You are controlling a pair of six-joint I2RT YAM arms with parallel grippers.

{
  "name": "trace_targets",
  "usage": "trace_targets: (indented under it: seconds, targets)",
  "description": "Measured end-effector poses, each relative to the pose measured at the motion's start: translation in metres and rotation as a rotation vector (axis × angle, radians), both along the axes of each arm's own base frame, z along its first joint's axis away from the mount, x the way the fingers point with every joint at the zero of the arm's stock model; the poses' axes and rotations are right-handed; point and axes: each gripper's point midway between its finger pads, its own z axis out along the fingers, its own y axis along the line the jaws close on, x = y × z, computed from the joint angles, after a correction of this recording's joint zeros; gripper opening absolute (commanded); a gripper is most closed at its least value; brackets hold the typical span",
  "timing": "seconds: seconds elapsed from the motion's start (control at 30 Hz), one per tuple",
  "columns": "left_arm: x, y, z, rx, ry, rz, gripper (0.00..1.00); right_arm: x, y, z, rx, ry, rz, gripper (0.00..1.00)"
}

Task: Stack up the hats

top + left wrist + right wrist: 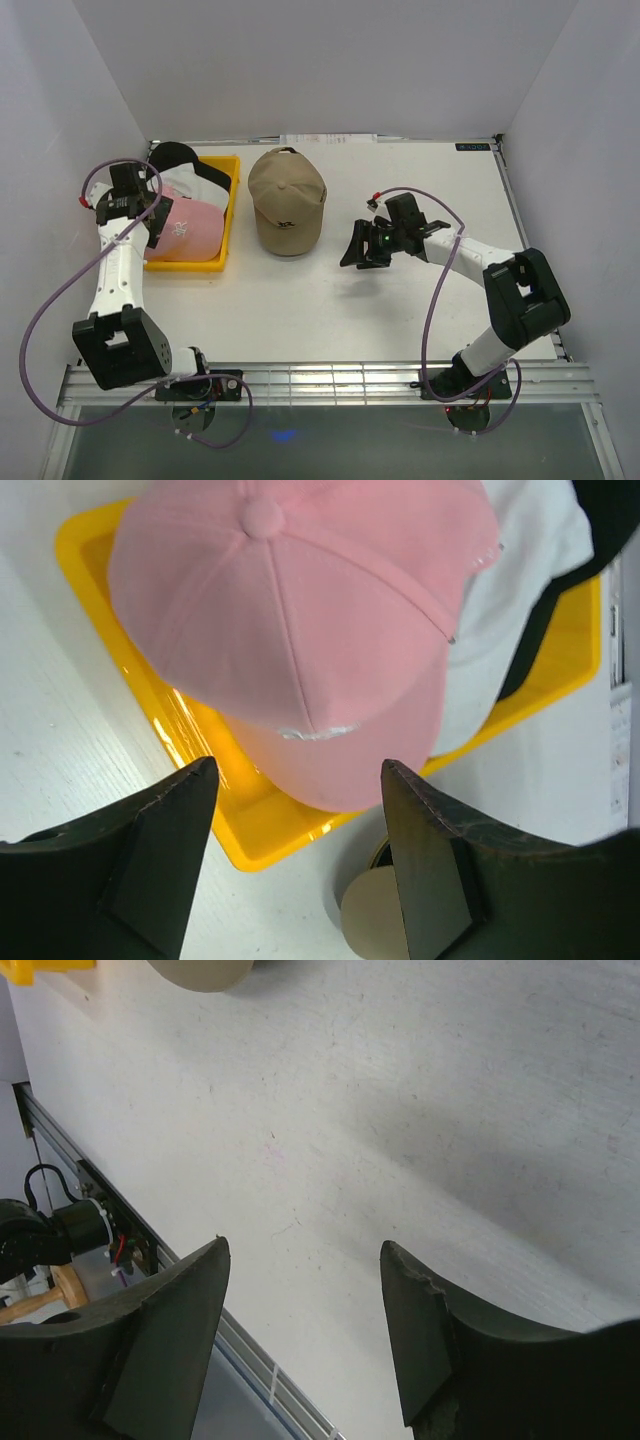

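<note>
Spread left pincer over the pink hat, spread right pincer above the table

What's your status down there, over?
Left claw open over pink hat in tray. Right claw open, empty, over table. Tan hat alone on table, unstacked. Nothing in the way.

The pink cap covers most of the white cap.
</note>
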Motion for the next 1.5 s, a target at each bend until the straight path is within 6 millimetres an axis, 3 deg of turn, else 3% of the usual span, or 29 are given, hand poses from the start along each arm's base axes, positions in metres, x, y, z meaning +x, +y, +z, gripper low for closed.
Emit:
trace_targets:
  seconds: [0.17, 0.37, 0.6, 0.73, 0.87, 1.0, 1.3, 1.5]
  targets:
    - [0.005, 0.028, -0.016, -0.014, 0.059, 0.074, 0.75, -0.002, -0.001, 0.002, 0.005, -0.026, 0.023, 0.68]
    - [0.012, 0.033, -0.028, -0.019, 0.094, 0.081, 0.72, -0.001, -0.004, 0.003, 0.020, -0.030, 0.039, 0.68]
    - [0.019, 0.037, -0.044, -0.023, 0.120, 0.086, 0.61, 0.001, -0.007, 0.003, 0.026, -0.038, 0.045, 0.67]
    - [0.023, 0.040, -0.048, -0.018, 0.123, 0.086, 0.48, 0.000, -0.010, 0.000, 0.023, -0.037, 0.045, 0.65]
    - [0.025, 0.040, -0.048, -0.015, 0.116, 0.082, 0.21, -0.001, -0.010, -0.002, 0.021, -0.032, 0.045, 0.65]
    - [0.026, 0.038, -0.047, -0.020, 0.116, 0.065, 0.03, -0.001, -0.010, -0.002, 0.021, -0.032, 0.045, 0.64]
    - [0.018, 0.032, -0.025, -0.006, 0.077, 0.016, 0.00, -0.003, -0.011, -0.002, 0.017, -0.027, 0.044, 0.64]
    - [0.019, 0.028, 0.022, 0.036, -0.022, -0.039, 0.00, -0.001, -0.011, 0.004, 0.010, -0.026, 0.042, 0.64]
